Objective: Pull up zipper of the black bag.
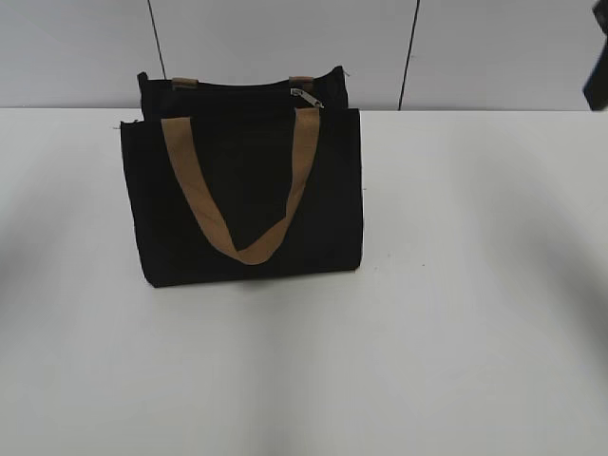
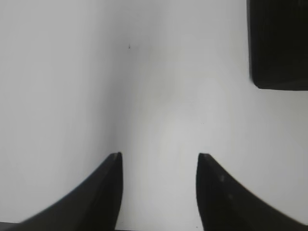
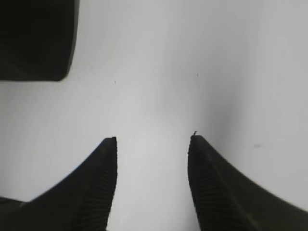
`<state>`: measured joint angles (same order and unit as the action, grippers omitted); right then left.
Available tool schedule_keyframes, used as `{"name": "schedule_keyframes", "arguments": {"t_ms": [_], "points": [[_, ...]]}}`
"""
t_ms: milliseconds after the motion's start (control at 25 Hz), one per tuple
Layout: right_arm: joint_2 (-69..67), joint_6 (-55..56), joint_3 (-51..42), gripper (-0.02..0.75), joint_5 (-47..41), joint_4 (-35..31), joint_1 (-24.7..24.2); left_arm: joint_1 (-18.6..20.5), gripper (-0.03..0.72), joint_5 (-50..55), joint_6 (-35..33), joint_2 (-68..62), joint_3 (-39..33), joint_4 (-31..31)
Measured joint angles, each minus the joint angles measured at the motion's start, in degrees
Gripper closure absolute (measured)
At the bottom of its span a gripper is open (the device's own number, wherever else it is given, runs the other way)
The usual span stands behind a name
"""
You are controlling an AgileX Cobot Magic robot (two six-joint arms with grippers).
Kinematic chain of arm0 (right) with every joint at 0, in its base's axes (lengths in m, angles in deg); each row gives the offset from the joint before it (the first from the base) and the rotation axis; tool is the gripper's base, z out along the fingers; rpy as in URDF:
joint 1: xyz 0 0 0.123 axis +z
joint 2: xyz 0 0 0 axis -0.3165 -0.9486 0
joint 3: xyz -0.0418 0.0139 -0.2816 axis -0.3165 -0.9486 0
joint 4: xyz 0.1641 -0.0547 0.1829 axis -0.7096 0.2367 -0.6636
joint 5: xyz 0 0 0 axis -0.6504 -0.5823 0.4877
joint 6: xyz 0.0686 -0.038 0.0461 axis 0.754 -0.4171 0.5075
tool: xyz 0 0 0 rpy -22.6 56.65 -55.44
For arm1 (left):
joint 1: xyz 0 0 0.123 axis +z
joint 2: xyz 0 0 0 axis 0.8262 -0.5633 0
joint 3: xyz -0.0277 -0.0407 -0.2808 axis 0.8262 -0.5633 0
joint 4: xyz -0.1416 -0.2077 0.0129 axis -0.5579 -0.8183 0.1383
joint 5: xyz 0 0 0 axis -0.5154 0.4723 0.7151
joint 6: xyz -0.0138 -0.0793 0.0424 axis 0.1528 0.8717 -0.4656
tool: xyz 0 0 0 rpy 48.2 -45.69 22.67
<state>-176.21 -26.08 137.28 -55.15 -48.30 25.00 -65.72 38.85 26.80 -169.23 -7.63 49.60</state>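
The black bag [image 1: 245, 190] stands upright on the white table, left of centre in the exterior view, with a tan strap handle [image 1: 242, 190] hanging down its front. The zipper [image 1: 233, 92] runs along its top edge, with the silver pull tab [image 1: 306, 96] near the right end. My left gripper [image 2: 159, 156] is open and empty above bare table, with a corner of the bag [image 2: 279, 43] at the upper right. My right gripper [image 3: 153, 139] is open and empty, with a corner of the bag [image 3: 36, 38] at the upper left. Neither gripper touches the bag.
The white table [image 1: 456, 285] stretches around the bag. A pale panelled wall [image 1: 475, 47] rises behind it. A dark piece of an arm [image 1: 598, 66] shows at the upper right edge of the exterior view.
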Motion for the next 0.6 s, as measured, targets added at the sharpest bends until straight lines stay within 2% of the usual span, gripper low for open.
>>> {"name": "schedule_keyframes", "arguments": {"t_ms": [240, 600], "points": [[15.21, -0.29, -19.16, 0.377, -0.27, -1.22, -0.45, 0.0, 0.315, 0.06, 0.06, 15.19, -8.36, -3.37], [45.6, -2.53, -41.46, 0.381, -0.85, -3.07, -0.45, 0.0, 0.309, 0.58, 0.0, 46.49, -21.81, -3.37]]}}
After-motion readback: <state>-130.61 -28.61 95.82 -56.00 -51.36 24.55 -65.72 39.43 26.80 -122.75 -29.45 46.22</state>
